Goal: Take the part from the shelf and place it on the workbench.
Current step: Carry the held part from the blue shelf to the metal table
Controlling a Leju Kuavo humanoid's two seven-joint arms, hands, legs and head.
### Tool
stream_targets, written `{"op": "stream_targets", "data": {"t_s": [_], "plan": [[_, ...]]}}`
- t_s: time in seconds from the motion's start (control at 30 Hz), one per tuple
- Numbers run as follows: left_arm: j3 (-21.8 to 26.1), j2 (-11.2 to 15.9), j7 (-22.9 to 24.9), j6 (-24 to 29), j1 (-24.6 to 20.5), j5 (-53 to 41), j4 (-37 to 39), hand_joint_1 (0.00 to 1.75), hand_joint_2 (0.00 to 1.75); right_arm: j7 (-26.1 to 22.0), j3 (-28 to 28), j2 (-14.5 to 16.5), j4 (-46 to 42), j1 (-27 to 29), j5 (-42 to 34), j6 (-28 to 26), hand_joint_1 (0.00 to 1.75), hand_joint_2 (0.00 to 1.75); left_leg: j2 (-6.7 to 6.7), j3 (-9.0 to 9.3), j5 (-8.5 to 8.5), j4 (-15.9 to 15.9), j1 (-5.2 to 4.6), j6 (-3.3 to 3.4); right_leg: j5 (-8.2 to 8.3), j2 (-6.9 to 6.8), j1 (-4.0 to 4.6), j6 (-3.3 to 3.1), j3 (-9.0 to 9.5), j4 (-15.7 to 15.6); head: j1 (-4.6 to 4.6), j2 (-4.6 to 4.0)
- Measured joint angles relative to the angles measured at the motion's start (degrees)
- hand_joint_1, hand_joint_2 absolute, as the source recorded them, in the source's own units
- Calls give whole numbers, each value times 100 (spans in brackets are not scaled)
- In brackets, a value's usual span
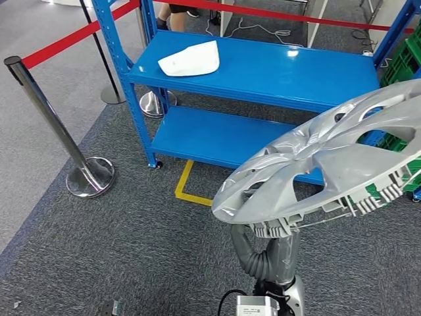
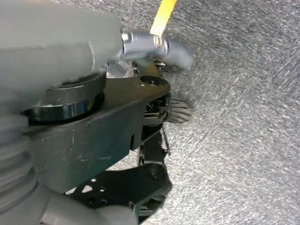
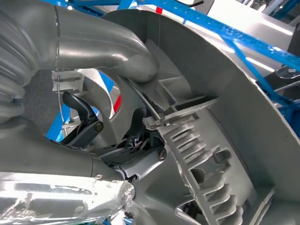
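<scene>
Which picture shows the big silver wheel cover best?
The head view: the hubcap shows nearly whole, spokes and rim, above the right hand. The right wrist view shows its ribbed back close up. The left wrist view shows floor instead.

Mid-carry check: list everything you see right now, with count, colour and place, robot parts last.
Hubcap: one, silver, held up in front of the shelf.
Shelf: one, blue, two decks, ahead.
White part: one, white, on the shelf's upper deck.
Stanchions: at least two, chrome, left of the shelf, carrying red belts.
Floor tape: yellow corner mark on grey carpet.
Crates: green, right of the shelf.
Person: legs behind the shelf.
Right hand: grey, gripping the hubcap's rim.
Left hand: hanging over the carpet, holding nothing.
</scene>
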Motion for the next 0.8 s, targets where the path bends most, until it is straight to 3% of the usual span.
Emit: {"op": "stream_targets", "data": {"t_s": [0.03, 0.07, 0.1, 0.17, 0.23, 0.27, 0.37, 0.43, 0.5, 0.57, 0.6, 0.63, 0.73, 0.8], "plan": [[0, -1, 0, -1, 1, -2, 0, 0, 175, -13, 0, 0, 0, -1, 10, -5, 175, 175, 0, -66, 52, 5, -2, 3, -165, 1, 1, 11, -65, 351, -1, 0], [0, -1, 0, -2, 2, -2, 0, 0, 175, -19, 0, 0, 0, -1, 16, -11, 175, 175, 1, -133, 103, 14, -4, -1, -212, 1, 2, 15, -56, 555, -1, 0], [0, -2, 0, -2, 3, -2, 0, 0, 175, -22, 0, 0, 0, -1, 19, -16, 175, 175, 1, -198, 148, 25, -4, -8, -150, 0, 1, 14, 54, 544, -1, 0], [0, -4, 0, -2, 2, -3, 0, 0, 175, -28, 0, 0, 0, -5, 22, -25, 175, 175, -3, -312, 215, 64, 1, -38, 80, -4, 0, 1, 567, -87, -1, 0], [0, -6, -2, -3, 2, -11, 0, 0, 175, -55, 1, 0, -2, -15, 38, -39, 175, 175, -9, -396, 270, 105, -8, -93, 139, 0, 10, -32, 1067, -818, -6, 0], [0, -5, -7, -7, 1, -22, 0, 0, 175, -76, 1, 0, -3, -20, 50, -54, 175, 175, -10, -421, 299, 119, -13, -125, 114, 7, 19, -59, 1177, -1006, -2, 0], [0, -2, -32, -17, -2, -53, 0, 0, 175, -133, 3, 0, -12, -21, 16, -72, 175, 175, -11, -481, 350, 138, -6, -214, 161, 20, 25, -174, 1120, -1058, 8, 0], [0, 1, -46, -15, -1, -57, 0, 0, 175, -143, 4, 2, -20, -23, -78, -58, 175, 175, -13, -607, 111, 412, 5, -280, 233, 13, 8, -254, 1062, -1073, -14, 0], [0, 4, -64, -10, -1, -59, 0, 0, 175, -136, 3, 4, -22, -12, -164, -51, 175, 175, -13, -883, -349, 1119, 17, -338, 294, 8, 6, -291, 987, -1070, -37, 0], [0, 5, -81, -5, 2, -59, 0, 0, 175, -132, 2, 4, -22, 14, -219, -50, 175, 175, -13, -1091, -592, 1719, 23, -363, 349, 7, 9, -293, 906, -1067, -39, 0], [0, 5, -85, -4, 3, -59, 0, 0, 175, -131, 2, 4, -22, 25, -234, -50, 175, 175, -13, -1062, -547, 1742, 23, -360, 374, 8, 9, -289, 871, -1066, -39, 0], [0, 5, -87, -4, 4, -59, 0, 0, 175, -131, 2, 5, -22, 34, -242, -50, 175, 175, -13, -921, -406, 1544, 23, -350, 395, 12, 9, -279, 845, -1065, -39, 0], [0, 3, -90, -4, -2, -59, 0, 0, 175, -132, 2, 11, -29, 43, -246, -49, 175, 175, -16, -252, 10, 449, 15, -289, 435, 20, 24, -229, 797, -1058, -39, 0], [0, 0, -90, -4, -6, -59, 0, 0, 175, -133, 1, 13, -33, 41, -245, -49, 175, 175, -20, -100, 22, 134, 3, -239, 470, 18, 42, -171, 762, -1054, -37, 0]]}}
